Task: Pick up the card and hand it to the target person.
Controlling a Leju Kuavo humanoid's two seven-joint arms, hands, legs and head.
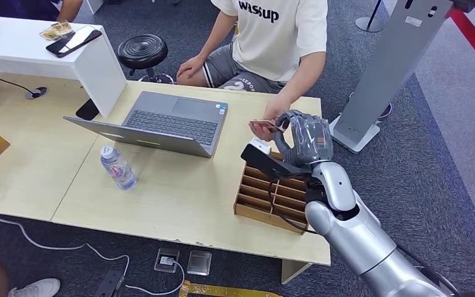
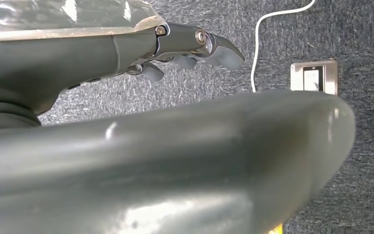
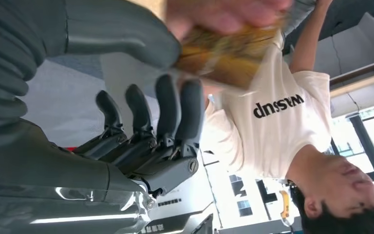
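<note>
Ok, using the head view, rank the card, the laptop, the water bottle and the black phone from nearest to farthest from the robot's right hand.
1. Card: at the right hand, with the person's hand on it too.
2. Laptop: mid-table, to the robot's left.
3. Water bottle: further left, near the front edge.
4. Black phone: on the white shelf, far left corner.

The card [image 1: 264, 123] is a thin flat thing with a yellowish-orange print, lying roughly level in the head view, up in the air over the far edge of the table [image 1: 179, 204]. It sits right between the person's hand [image 1: 271, 114] and the right hand [image 1: 306, 139], past the wooden organizer [image 1: 272, 198]. In the right wrist view the card [image 3: 229, 53] is blurry, with the person's fingers [image 3: 224, 14] on it and the robot's thumb [image 3: 126, 36] touching its edge.
</note>
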